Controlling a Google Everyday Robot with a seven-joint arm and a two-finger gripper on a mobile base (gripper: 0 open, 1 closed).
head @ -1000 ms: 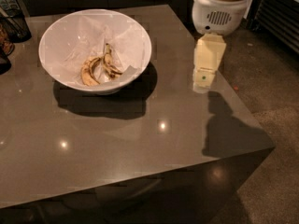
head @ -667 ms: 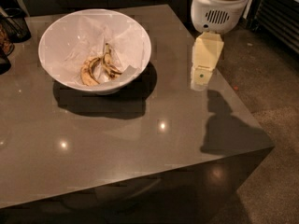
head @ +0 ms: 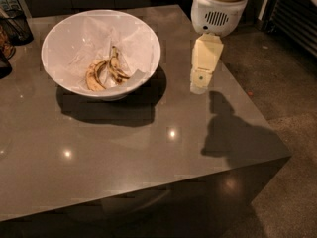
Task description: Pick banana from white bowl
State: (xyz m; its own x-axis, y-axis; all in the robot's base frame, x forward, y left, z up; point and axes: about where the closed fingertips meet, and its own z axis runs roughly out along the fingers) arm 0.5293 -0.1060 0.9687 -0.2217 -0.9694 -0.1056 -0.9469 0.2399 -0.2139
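Note:
The white bowl (head: 59, 43) stands on the back left of the grey table, lined with crumpled white paper. Two small bananas lie in its bottom. The banana (head: 115, 68) with dark blotches and a dark stem lies on the right. A cleaner, yellower banana (head: 92, 76) curves beside it on the left. My gripper (head: 200, 86), cream-coloured under a white wrist housing, hangs over the table to the right of the bowl, apart from its rim and holding nothing that I can see.
A dark wire basket (head: 17, 24) and other dark objects stand at the table's far left edge. The table's right edge (head: 257, 113) runs just right of the gripper, with speckled floor beyond. A dark grille (head: 297, 19) stands at the far right.
My gripper has moved a little to the left, toward the bowl. The bowl and the bananas have not moved.

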